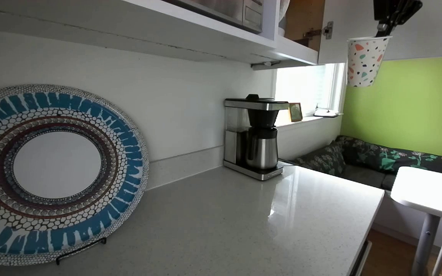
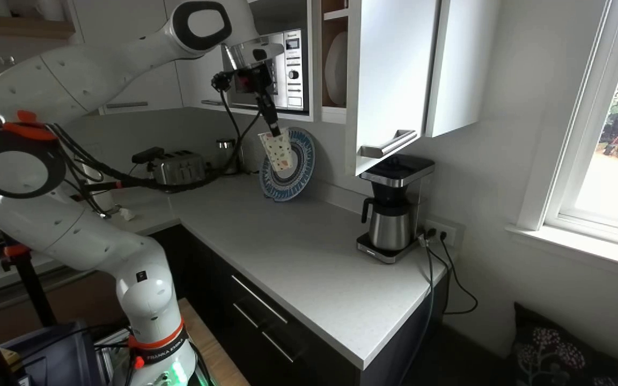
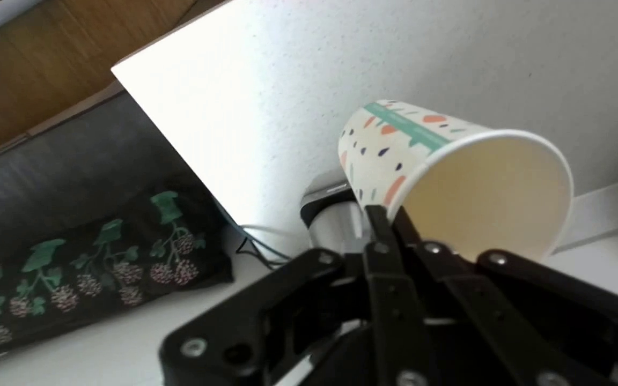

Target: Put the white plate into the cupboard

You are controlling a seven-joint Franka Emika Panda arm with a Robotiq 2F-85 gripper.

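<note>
My gripper [image 1: 382, 33] is shut on the rim of a speckled paper cup [image 1: 366, 63] and holds it in the air. In an exterior view the gripper [image 2: 274, 132] and cup [image 2: 278, 153] hang in front of the cupboard side, above the counter. In the wrist view the fingertips [image 3: 387, 215] pinch the rim of the cup [image 3: 389, 150], whose mouth faces the camera. The cupboard [image 2: 392, 69] is open, with its brown inside showing; its door also shows in an exterior view [image 1: 334, 48]. A white round plate-like thing [image 2: 337, 69], probably the white plate, stands upright inside, partly hidden.
A coffee maker [image 1: 257, 134] stands on the counter [image 1: 213, 222] below the cupboard. The blue-patterned platter [image 1: 58, 165] leans on a stand against the wall. A microwave [image 2: 290, 69] sits in the shelf beside the cupboard. A toaster [image 2: 180, 167] stands farther back.
</note>
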